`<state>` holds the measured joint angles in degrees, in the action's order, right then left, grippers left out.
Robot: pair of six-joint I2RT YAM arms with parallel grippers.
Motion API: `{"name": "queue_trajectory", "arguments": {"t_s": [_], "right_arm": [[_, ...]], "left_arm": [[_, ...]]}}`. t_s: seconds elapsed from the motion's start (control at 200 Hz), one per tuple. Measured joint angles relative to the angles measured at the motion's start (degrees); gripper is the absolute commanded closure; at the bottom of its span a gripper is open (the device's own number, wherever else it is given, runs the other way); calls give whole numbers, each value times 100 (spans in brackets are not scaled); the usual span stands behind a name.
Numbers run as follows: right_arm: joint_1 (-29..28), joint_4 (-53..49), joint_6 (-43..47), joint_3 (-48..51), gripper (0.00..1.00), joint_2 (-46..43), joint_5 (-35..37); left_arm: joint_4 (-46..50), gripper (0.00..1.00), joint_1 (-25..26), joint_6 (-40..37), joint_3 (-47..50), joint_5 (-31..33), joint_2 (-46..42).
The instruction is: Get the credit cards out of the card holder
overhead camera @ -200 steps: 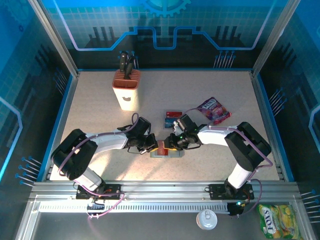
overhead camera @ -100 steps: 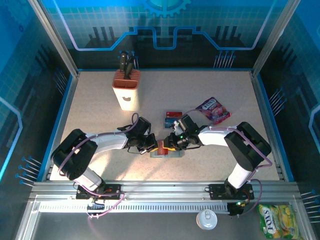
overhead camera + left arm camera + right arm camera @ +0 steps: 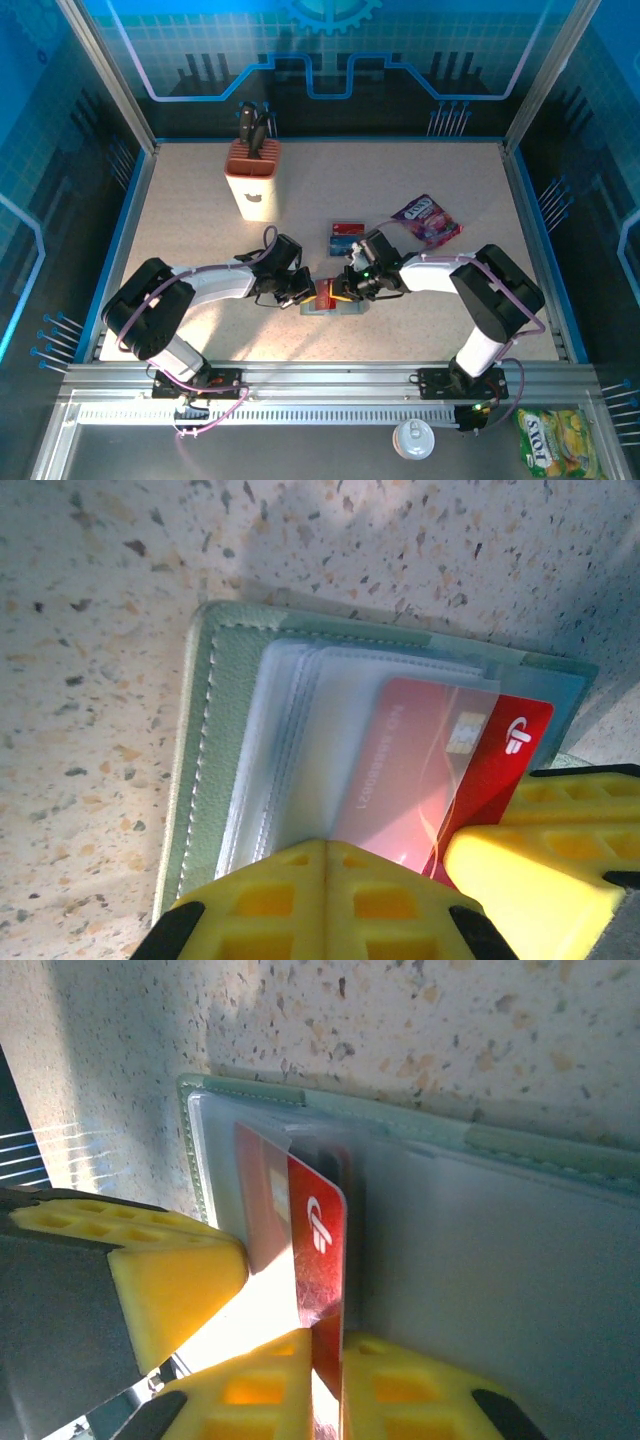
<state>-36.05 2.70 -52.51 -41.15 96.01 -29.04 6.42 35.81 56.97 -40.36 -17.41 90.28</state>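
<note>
**Card between the fingers:** The right gripper [image 3: 325, 1392] is closing around a thin red plastic credit card [image 3: 316, 1245] with a white logo and a chip. Its yellow pads [image 3: 420, 1395] are on either side of the near end of the card. The credit card's long axis runs straight out ahead of those fingertips. A strip along one long edge, bearing the logo, is bare, and the rest lies under a clear sleeve. That sleeve belongs to the flat grey-green stitched card holder [image 3: 500, 1145], which lies open on the speckled beige table [image 3: 420, 170] just ahead of and beneath the gripper.

The left gripper [image 3: 325, 885] has its fingers pressed together on something thin. Its tips sit over the card holder's clear sleeves, just beside the right gripper's finger. The credit card lies ahead of them and to their right.

Beyond the right gripper, near it, lie loose cards [image 3: 347, 235], blue and red, flat on the table. A purple snack packet [image 3: 428, 220] sits farther off to that gripper's right. A tan knife block [image 3: 252, 178] stands upright well beyond the left gripper.
</note>
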Motion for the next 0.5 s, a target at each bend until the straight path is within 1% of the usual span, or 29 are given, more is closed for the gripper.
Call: {"name": "queue_trajectory", "arguments": {"t_s": [0.08, 0.5], "right_arm": [[31, 33, 0, 39, 90, -68, -20], [201, -50, 133, 184, 91, -372, -59]], "left_arm": [[0, 100, 0, 0, 0, 0, 0], [17, 100, 0, 0, 0, 0, 0]]}}
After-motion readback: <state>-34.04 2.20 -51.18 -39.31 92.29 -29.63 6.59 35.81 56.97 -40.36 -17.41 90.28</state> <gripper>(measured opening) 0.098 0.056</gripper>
